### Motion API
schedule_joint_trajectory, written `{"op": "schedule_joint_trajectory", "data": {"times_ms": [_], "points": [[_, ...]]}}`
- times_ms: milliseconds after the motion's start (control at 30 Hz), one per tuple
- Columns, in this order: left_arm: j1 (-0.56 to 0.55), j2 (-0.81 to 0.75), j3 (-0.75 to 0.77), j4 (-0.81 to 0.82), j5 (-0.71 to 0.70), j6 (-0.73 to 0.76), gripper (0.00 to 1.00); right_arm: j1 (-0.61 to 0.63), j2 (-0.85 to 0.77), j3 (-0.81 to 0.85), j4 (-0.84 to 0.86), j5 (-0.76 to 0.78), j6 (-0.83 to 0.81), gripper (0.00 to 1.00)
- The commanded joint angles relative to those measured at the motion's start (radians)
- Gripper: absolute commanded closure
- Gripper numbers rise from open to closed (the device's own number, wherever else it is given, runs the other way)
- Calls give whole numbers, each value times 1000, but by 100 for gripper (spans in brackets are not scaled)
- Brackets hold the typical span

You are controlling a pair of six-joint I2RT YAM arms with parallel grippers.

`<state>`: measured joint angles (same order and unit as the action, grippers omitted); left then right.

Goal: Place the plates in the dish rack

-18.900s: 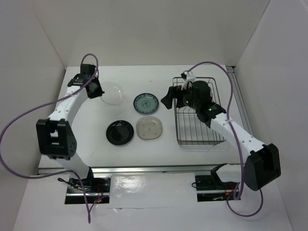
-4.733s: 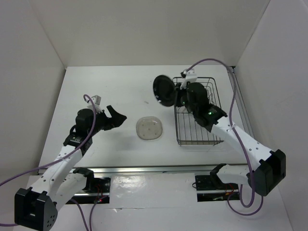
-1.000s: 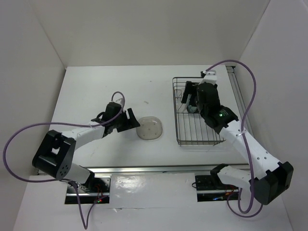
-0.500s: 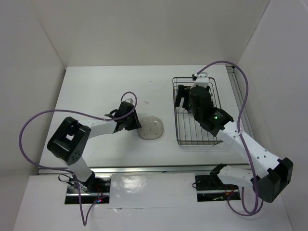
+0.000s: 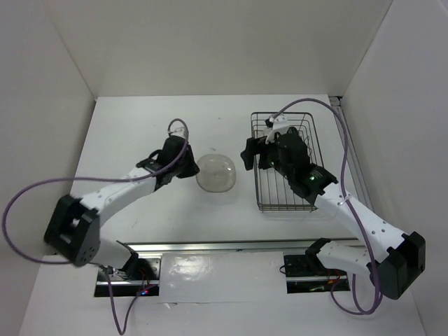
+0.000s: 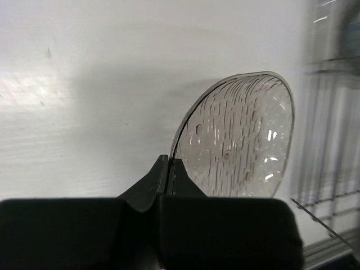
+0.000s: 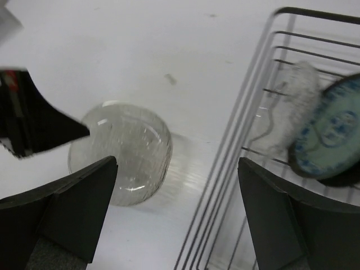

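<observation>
Pinches the near rim of the pale beige plate (image 6: 242, 140) in the left gripper (image 6: 170, 164), jaws closed down to the thickness of the edge. Differs from half a second ago: flat on the surface (image 5: 140, 126) then, now raised off it, as far as can be told, and tipped only a little. Hangs between the two arms, left of the dish rack (image 5: 287, 164) and apart from its wire wall. Holds the right gripper (image 5: 250, 151) wide open and empty, out past the rack's left edge, facing the plate. Shows, in the right wrist view, the blue-patterned plate (image 7: 332, 135) standing in the rack, with a pale blurred shape beside it, probably the clear glass one. Leaves, by the look of it, only this last plate to load. Points to a handover or a direct carry into a free slot.
</observation>
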<state>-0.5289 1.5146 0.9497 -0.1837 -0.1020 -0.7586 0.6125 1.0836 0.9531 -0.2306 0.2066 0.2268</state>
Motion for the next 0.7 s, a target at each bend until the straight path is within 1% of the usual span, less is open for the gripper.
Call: {"op": "schedule_joint_trajectory", "data": {"times_ms": [0, 33, 67, 100, 200, 267, 300, 367, 400, 467, 500, 533, 600, 667], "points": [[0, -270, -21, 29, -7, 103, 100, -13, -37, -36, 187, -343, -86, 5], [0, -321, -46, 100, 66, 146, 100, -13, -37, -48, 201, -386, -86, 5], [0, -411, -70, 139, 106, 165, 100, -13, -24, -48, 212, -418, -95, 5], [10, -447, -112, 173, 145, 180, 100, -13, -8, -48, 221, -438, -95, 5], [10, -520, -135, 207, 205, 189, 100, -13, -8, -66, 240, -447, -86, 5], [10, -542, -166, 243, 257, 189, 100, -13, -17, -85, 264, -458, -76, 5], [10, -542, -178, 265, 275, 189, 100, -13, -17, -96, 264, -470, -76, 6], [10, -554, -201, 340, 339, 179, 100, -13, -17, -96, 275, -480, -67, 14], [10, -545, -201, 340, 350, 179, 100, -13, -17, -96, 275, -501, -57, 21], [10, -516, -201, 371, 378, 170, 100, -13, -17, -96, 286, -521, -57, 45], [10, -516, -201, 383, 390, 170, 100, -13, -17, -96, 286, -532, -44, 60], [10, -505, -201, 401, 390, 157, 100, -13, -17, -96, 298, -532, -44, 92], [10, -505, -215, 423, 390, 148, 100, -13, -17, -105, 307, -532, -20, 93], [10, -505, -236, 444, 375, 137, 100, -13, -17, -105, 307, -544, 5, 95]]}}
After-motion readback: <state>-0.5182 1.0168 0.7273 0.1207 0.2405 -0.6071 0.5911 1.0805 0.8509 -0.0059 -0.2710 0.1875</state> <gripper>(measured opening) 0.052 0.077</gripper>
